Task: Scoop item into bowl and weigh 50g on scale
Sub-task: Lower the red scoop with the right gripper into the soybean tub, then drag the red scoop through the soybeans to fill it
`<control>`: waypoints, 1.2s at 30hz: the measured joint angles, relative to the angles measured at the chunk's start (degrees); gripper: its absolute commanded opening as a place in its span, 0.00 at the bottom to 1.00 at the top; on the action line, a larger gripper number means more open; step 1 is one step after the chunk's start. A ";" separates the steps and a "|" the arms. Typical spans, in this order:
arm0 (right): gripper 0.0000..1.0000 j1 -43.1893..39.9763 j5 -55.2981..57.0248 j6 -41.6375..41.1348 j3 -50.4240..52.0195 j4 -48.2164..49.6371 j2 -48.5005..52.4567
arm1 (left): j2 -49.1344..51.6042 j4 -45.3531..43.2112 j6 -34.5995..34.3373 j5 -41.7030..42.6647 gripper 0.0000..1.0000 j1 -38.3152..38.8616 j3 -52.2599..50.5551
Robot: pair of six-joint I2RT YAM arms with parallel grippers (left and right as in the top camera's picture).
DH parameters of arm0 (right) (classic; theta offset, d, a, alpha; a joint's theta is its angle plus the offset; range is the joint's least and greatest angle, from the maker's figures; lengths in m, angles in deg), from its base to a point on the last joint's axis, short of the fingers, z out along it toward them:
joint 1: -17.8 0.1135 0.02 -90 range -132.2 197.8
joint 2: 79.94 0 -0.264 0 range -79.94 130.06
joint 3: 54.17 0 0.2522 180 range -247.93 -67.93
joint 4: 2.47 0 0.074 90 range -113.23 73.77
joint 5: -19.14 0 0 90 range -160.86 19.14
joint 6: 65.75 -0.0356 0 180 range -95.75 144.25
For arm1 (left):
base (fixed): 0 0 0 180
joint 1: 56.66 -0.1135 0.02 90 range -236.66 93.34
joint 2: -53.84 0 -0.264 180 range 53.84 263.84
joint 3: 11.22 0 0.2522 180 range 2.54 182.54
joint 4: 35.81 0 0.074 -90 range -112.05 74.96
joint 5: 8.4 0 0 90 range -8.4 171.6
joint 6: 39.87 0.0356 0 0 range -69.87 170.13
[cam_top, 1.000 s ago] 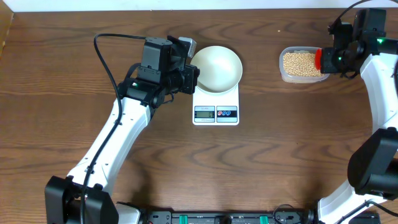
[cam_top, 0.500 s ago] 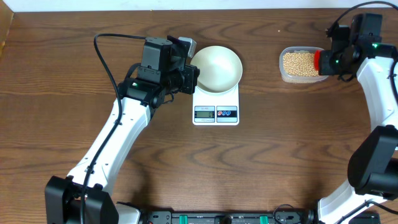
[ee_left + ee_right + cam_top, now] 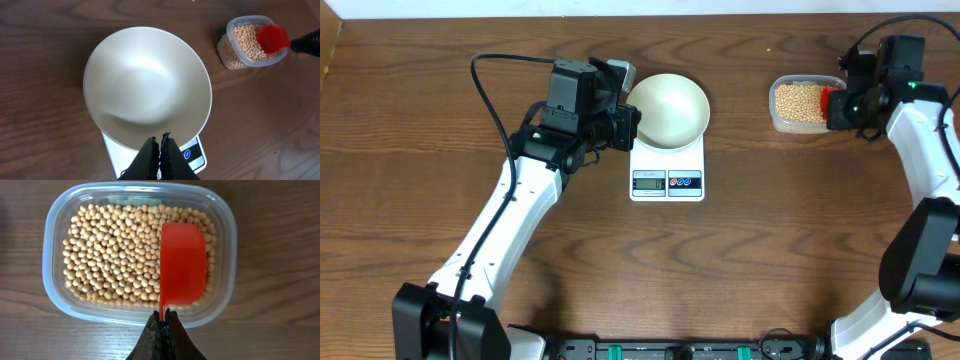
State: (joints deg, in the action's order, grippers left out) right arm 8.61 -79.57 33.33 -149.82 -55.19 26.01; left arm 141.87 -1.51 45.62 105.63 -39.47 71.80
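Note:
The white bowl (image 3: 667, 109) stands empty on the white scale (image 3: 667, 176); it also shows in the left wrist view (image 3: 147, 90). My left gripper (image 3: 160, 137) is shut and empty at the bowl's left rim, above the scale's edge (image 3: 197, 152). Tan beans (image 3: 115, 255) fill a clear container (image 3: 55, 235) at the right (image 3: 798, 103). My right gripper (image 3: 163, 314) is shut on the handle of a red scoop (image 3: 182, 270). The scoop's empty cup hangs over the beans' right part (image 3: 832, 98).
The wooden table (image 3: 770, 250) spreads round the scale. The container also shows in the left wrist view (image 3: 247, 42), with the red scoop (image 3: 271, 37) over it. A small green object (image 3: 219, 31) lies beside the container.
My right gripper has moved down with the red scoop, over the container of beans. The left arm, bowl and scale have not moved.

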 measured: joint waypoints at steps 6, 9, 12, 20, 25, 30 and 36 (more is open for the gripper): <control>0.01 0.00 -3.69 -1.92 2.27 1.92 0.00 | 0.00 0.00 0.00 0.02 0.07 0.00 0.00; 0.01 0.00 -5.31 -3.93 3.13 3.04 0.00 | 0.00 -0.02 0.02 0.00 0.07 0.00 0.00; 0.01 -0.02 -6.88 -6.08 4.24 4.61 0.00 | -0.02 0.00 0.02 0.00 0.07 0.00 0.00; 0.01 -1.05 -11.21 -11.58 6.67 7.50 0.00 | -0.02 -0.02 0.02 0.00 0.07 0.00 0.00; 0.01 -2.38 -14.23 -14.78 8.11 9.40 0.00 | 0.00 0.00 0.02 0.00 0.07 0.00 0.00; 0.01 -3.37 -17.07 -17.31 9.75 11.13 0.00 | 0.00 0.02 0.00 0.02 0.07 0.00 0.00; 0.01 -3.54 -17.92 -20.65 10.08 11.56 0.00 | -0.02 0.02 0.00 0.00 0.07 0.00 0.00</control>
State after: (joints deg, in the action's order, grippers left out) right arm 5.06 -97.50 12.67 -139.74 -43.62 26.01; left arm 141.85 -1.49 45.62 105.63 -39.47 71.80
